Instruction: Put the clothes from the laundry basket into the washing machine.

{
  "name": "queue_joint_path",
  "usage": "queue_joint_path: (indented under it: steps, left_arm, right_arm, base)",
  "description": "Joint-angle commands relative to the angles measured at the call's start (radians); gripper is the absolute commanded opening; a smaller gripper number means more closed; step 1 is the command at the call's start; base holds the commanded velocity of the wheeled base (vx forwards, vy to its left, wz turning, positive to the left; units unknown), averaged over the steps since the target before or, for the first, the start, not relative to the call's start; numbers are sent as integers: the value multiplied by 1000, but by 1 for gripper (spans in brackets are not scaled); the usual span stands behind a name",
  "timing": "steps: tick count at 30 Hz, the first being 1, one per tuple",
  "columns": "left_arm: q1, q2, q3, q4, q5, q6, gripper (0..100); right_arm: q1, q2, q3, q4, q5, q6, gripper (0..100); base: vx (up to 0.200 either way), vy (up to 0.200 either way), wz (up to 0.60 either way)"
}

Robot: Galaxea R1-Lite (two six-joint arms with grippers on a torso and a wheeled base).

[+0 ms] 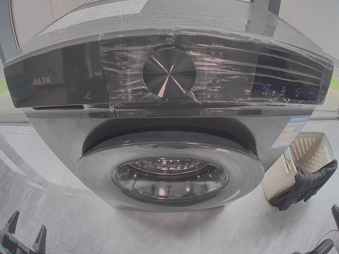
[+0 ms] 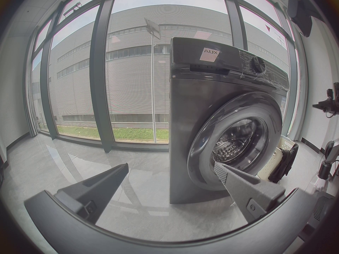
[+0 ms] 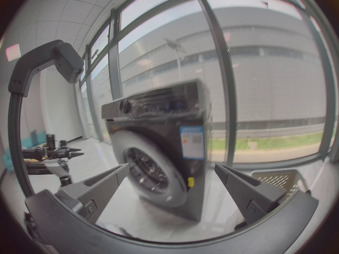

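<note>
The left gripper point(image 2: 170, 164) is hanging low at the left, fingers spread apart over open floor point(image 1: 70, 209), facing the washing machine point(image 1: 226, 74), whose door point(image 1: 169, 173) is seemingly sitting shut, so clothes brought over now are risking bumping glass. At the right the dark clothes point(image 1: 304, 186) are drooping over the rim of the laundry basket point(image 1: 312, 149), which is crowding the machine's flank, so a careless pull is risking tipping it. The right gripper point(image 3: 171, 165) is hovering short of it, fingers likewise apart.
</note>
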Motion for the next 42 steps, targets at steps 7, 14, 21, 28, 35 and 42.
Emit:
queue_joint_path:
  steps: [7,14,21,28,35,42]
  left_arm:
    - [0,-15,18,0,-1,-1,100]
    - [0,-15,18,0,-1,-1,100]
    - [0,-15,18,0,-1,-1,100]
    - [0,-15,18,0,-1,-1,100]
    - [0,-15,18,0,-1,-1,100]
    - [0,-15,18,0,-1,-1,100]
  right_arm:
    - [122,541,76,-144,154,-1,100]
    - [142,739,76,-302,152,-4,100]
    - [159,877,63,-420,144,-2,100]
    - [167,998,40,-512,120,-2,100]
    - [199,1033,19,-517,112,3,100]
    - [234,1082,-23,-517,111,4,100]
  base:
    - [0,0,0]
    - [0,0,0]
    - [0,0,0]
    - [0,0,0]
    - [0,0,0]
    - [0,0,0]
